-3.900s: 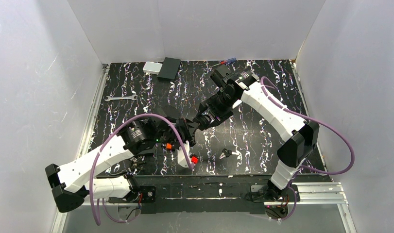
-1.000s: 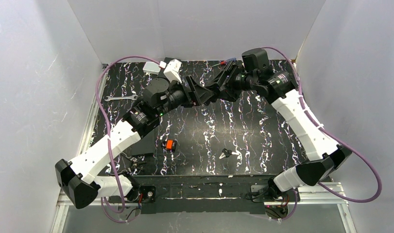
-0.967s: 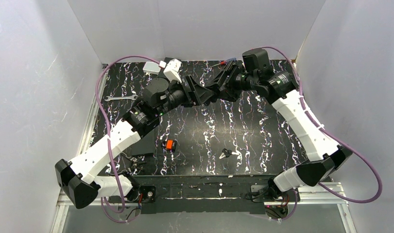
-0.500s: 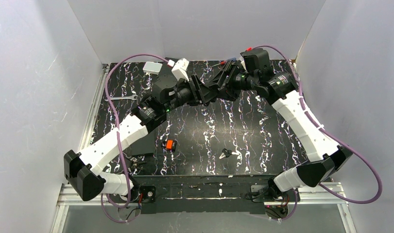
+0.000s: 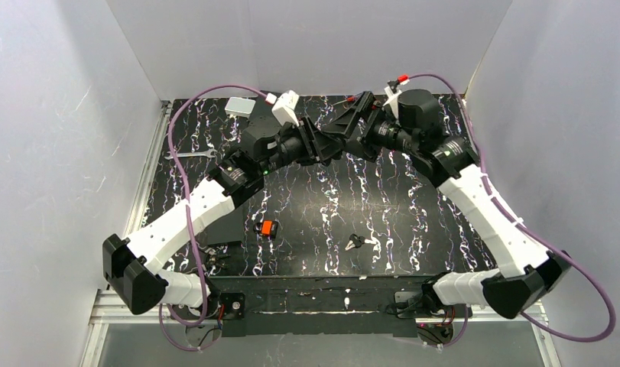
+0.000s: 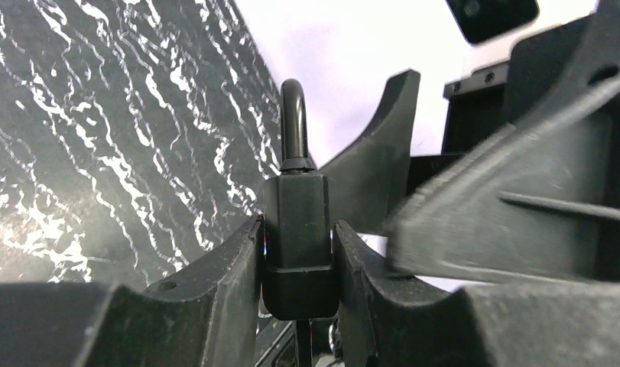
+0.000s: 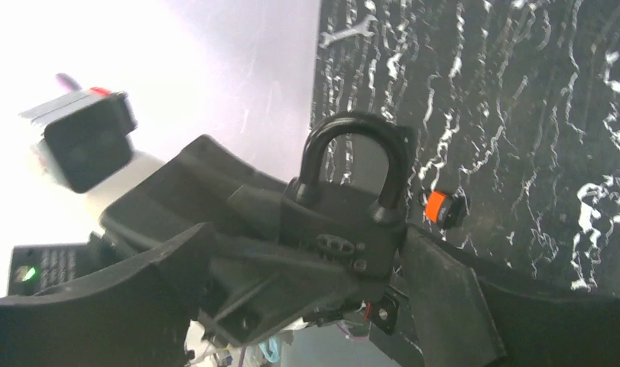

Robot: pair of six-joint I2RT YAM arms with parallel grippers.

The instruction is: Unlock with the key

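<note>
Your left tool [image 6: 297,243] is drawn in narrow and clamped on the black padlock [image 6: 295,214]. One finger presses each side of its body, and the shackle [image 6: 293,122] points up and away from the wrist.

Your right tool [image 7: 310,233] stands wide, with its fingers spread to either side of the padlock and of the left tool's fingers. You cannot tell whether its pads touch the lock. From the top view, the two tools meet nose to nose in the air above the far middle of the surface [image 5: 413,199].

The key [image 5: 355,242] is in neither tool. It lies on the surface close to the near edge, well apart from both.

To the left of the key sits the small orange block [image 5: 267,228]. A silver wrench [image 5: 190,154] lies by the left edge, and a grey box [image 5: 238,106] sits at the far left corner.
</note>
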